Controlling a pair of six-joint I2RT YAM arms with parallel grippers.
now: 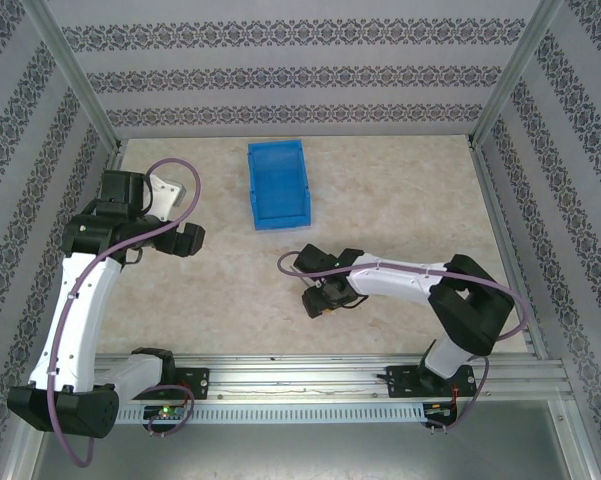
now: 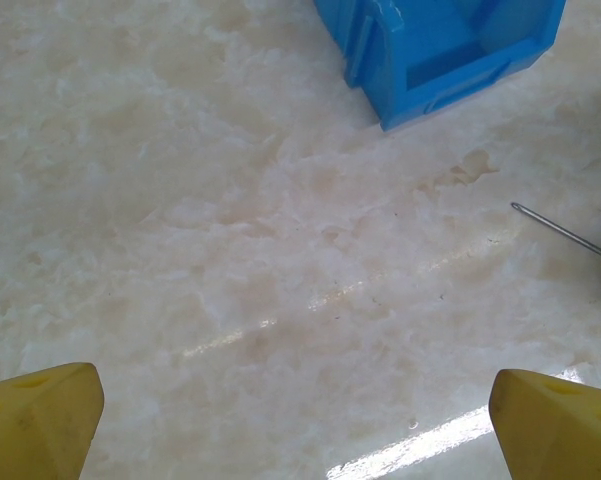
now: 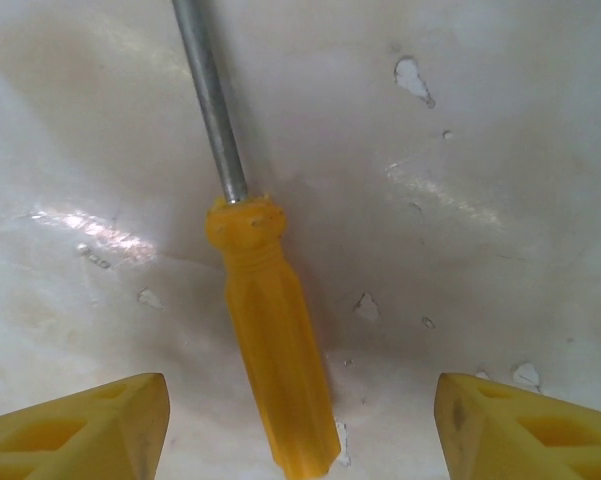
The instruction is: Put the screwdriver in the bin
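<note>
The screwdriver (image 3: 270, 340) was found ungrasped at lower centre, straddled by the released right gripper (image 3: 302, 428); the left gripper (image 2: 295, 420) was likewise released. The bin (image 1: 256, 190) was noted empty; pickup and transfer were judged outstanding.

Tabletop (image 1: 400, 200): beige, marbled, glossy, with light glare streaks. Small white chips (image 3: 412, 78) pit its surface in the right wrist view.
Walls (image 1: 300, 70): white, with dark ornamental bands, on three sides.
Frame posts (image 1: 75, 75): bare aluminium, slanting at both far corners.
Slotted metal rail (image 1: 310, 375): runs along the near edge.
</note>
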